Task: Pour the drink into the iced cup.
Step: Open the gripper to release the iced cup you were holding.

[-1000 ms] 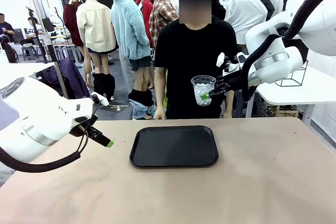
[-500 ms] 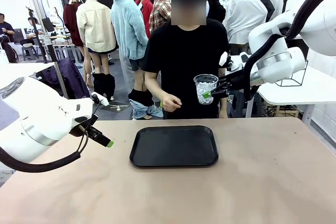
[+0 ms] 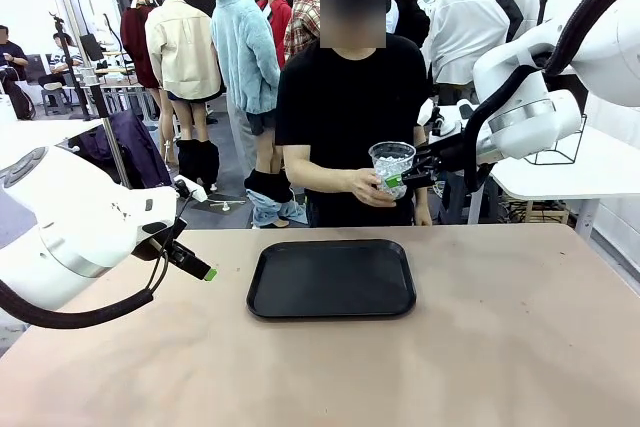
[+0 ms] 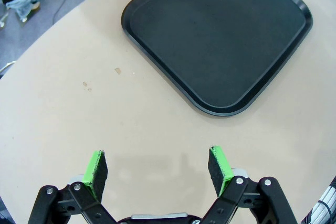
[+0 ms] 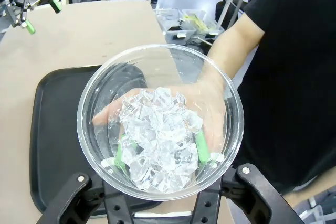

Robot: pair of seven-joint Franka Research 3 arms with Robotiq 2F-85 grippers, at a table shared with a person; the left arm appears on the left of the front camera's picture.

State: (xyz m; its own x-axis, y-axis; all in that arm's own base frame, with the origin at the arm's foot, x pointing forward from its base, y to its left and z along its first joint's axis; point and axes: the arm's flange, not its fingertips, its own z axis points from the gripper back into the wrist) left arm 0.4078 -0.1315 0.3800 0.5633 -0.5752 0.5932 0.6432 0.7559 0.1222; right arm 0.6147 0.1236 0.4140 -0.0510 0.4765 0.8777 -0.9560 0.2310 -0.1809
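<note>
Clear plastic cup of ice [image 5: 160, 124] stands upright, pinched between the right gripper [image 3: 396, 181] fingers. A person's hand [image 3: 368, 187] seemingly cradles it just beyond those fingertips. Left gripper [image 4: 156, 157] gapes empty, well apart.

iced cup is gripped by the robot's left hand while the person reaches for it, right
No. The front view shows the iced cup gripped by the robot's right hand, not the left; the person's hand does reach for it.
</note>
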